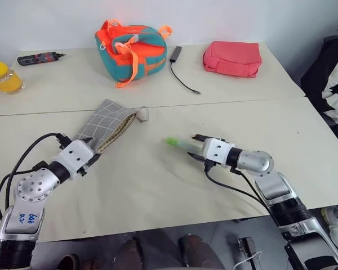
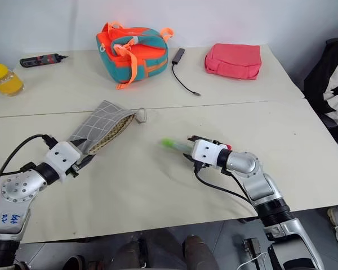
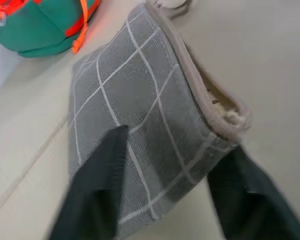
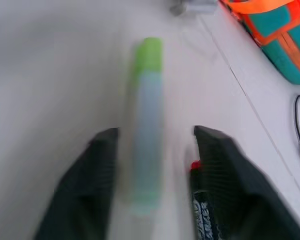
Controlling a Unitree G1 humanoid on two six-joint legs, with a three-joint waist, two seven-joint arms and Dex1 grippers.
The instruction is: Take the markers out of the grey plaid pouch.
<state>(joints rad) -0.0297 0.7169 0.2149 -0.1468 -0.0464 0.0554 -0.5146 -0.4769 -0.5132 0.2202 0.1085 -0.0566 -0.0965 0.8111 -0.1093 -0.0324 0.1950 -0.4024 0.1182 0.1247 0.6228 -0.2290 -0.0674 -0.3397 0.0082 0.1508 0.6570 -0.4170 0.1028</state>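
Beige desk (image 1: 158, 185): grey plaid fabric pouch (image 1: 104, 125) lying flat, straddled by spread left hand (image 3: 165, 187). Light-green marker (image 4: 147, 125), right of pouch, between spread right hand (image 4: 155, 175) fingers, judged just released. Next: pouch regripped, remaining markers extracted.

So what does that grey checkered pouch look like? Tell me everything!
The grey plaid pouch is flat grey fabric with thin white grid lines, a beige edge and lining, and a small ring at its far end. It lies slanted on the table, its mouth gaping slightly. The left end effector straddles its near end, fingers open on either side.
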